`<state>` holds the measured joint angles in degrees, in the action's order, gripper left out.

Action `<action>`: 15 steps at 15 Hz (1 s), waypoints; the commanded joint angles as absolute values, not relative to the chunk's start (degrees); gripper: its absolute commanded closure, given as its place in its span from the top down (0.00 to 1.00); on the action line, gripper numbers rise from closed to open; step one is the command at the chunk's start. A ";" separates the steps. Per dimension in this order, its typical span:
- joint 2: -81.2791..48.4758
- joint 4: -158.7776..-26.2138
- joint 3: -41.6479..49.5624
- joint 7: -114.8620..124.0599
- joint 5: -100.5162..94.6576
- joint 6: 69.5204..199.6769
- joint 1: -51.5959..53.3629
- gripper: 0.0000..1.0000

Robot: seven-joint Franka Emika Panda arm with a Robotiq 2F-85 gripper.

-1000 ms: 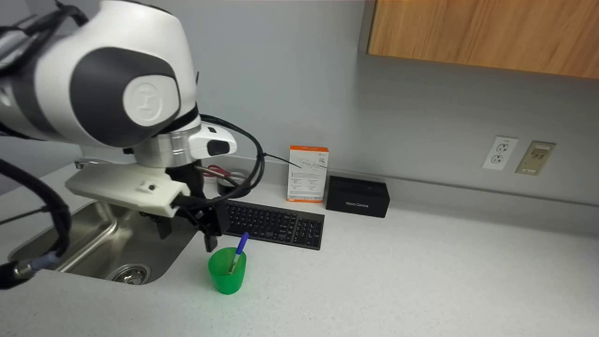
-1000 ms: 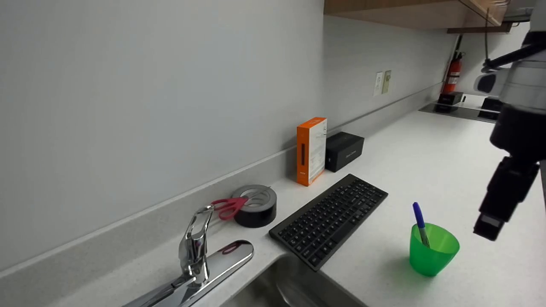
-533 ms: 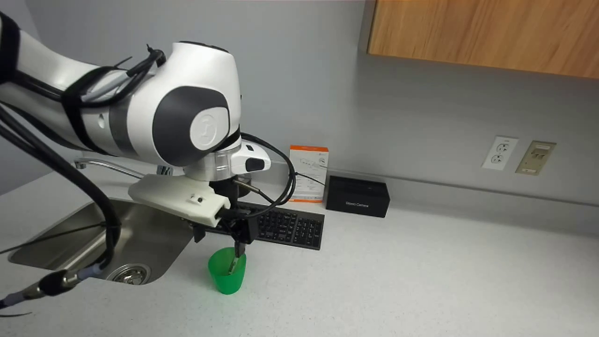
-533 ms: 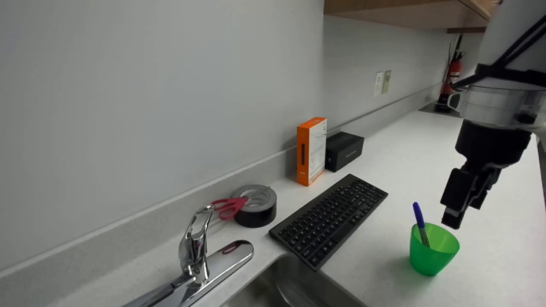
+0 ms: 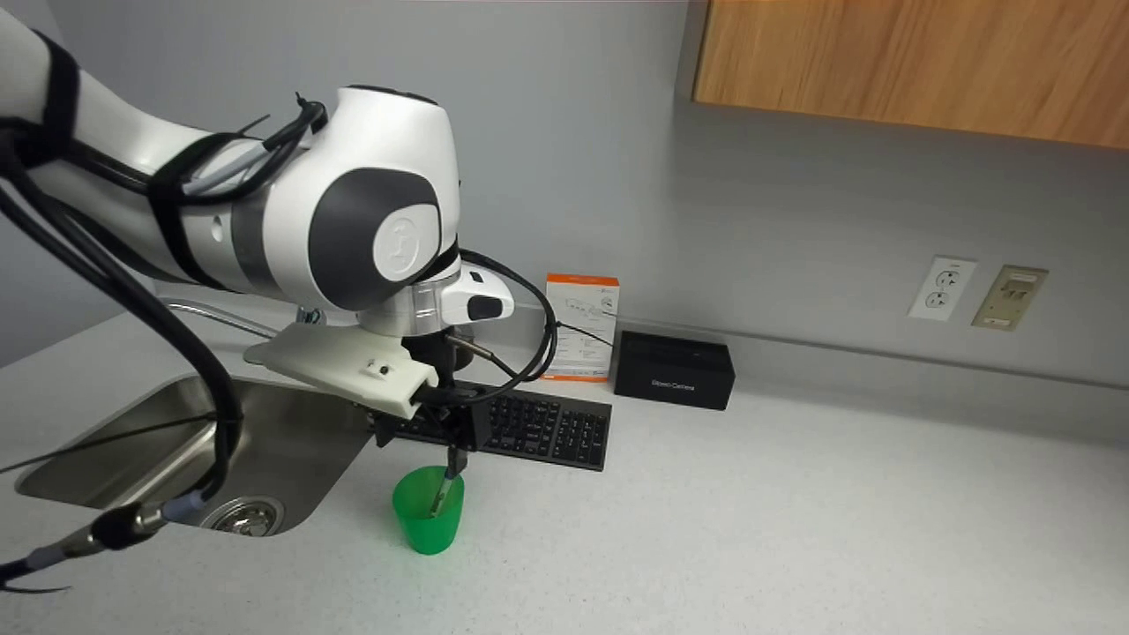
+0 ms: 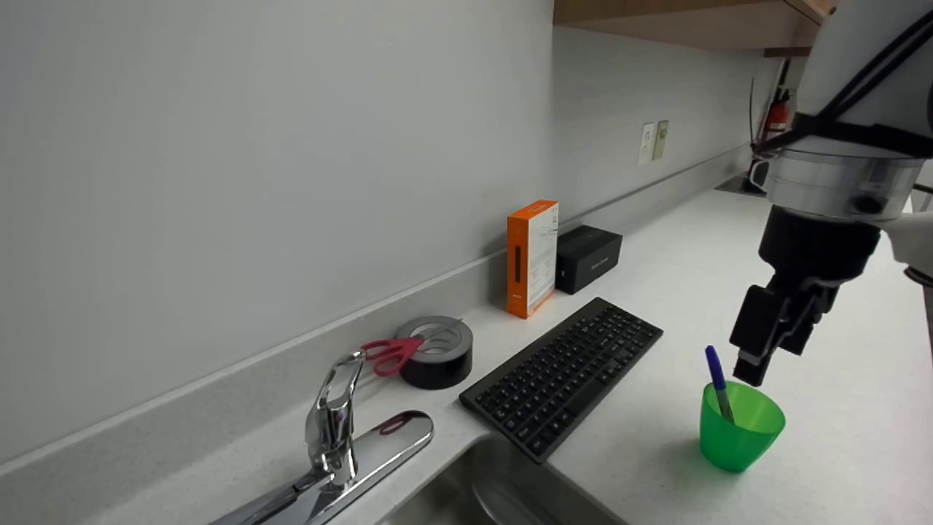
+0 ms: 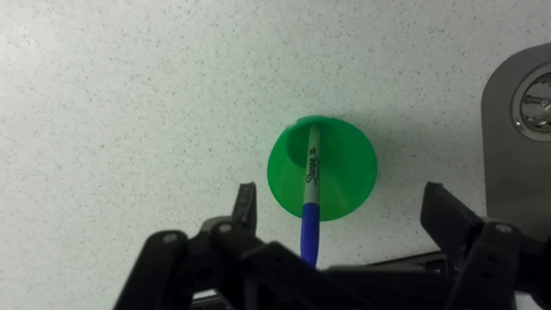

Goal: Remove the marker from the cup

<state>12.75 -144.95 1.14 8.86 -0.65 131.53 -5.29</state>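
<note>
Smooth plastic cup (image 6: 735, 446) — glossy metal faucet (image 6: 336, 437), satiny metal sink (image 5: 300, 454) — matt plastic keyboard (image 6: 563, 379), wood-grained cabinet (image 5: 917, 62)

We get soft, dim light; the wall (image 5: 829, 190) is darker below the cabinet (image 5: 917, 66), a faint shadow lies beside the cup (image 6: 735, 443), and the tap (image 6: 335, 430) glints. In the wrist view we find the pincer (image 7: 340, 189) blurred.

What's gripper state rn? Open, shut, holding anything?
Gripper: open, holding nothing; the marker leans in the cup, ungripped.
</note>
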 commanded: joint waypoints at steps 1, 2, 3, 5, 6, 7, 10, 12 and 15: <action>5.10 -139.31 1.01 13.27 -0.44 134.28 -5.04 1.00; 3.48 -138.17 1.04 14.41 -0.80 134.79 -5.05 1.00; 2.01 -137.07 1.13 15.35 -1.08 134.60 -5.00 1.00; -0.38 -135.24 1.37 17.21 -1.74 134.04 -4.83 1.00; -1.14 -134.60 1.58 17.88 -2.11 133.65 -4.77 1.00; -1.84 -134.04 1.79 18.25 -2.07 133.62 -4.69 1.00; -3.09 -132.94 2.60 18.33 -1.66 133.07 -4.75 1.00; -3.03 -133.21 3.12 18.17 -1.50 133.52 -4.81 0.74; -1.64 -134.56 3.96 17.96 -1.85 133.49 -5.00 0.62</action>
<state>-2.57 -134.21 2.94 16.65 -0.71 133.83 -5.28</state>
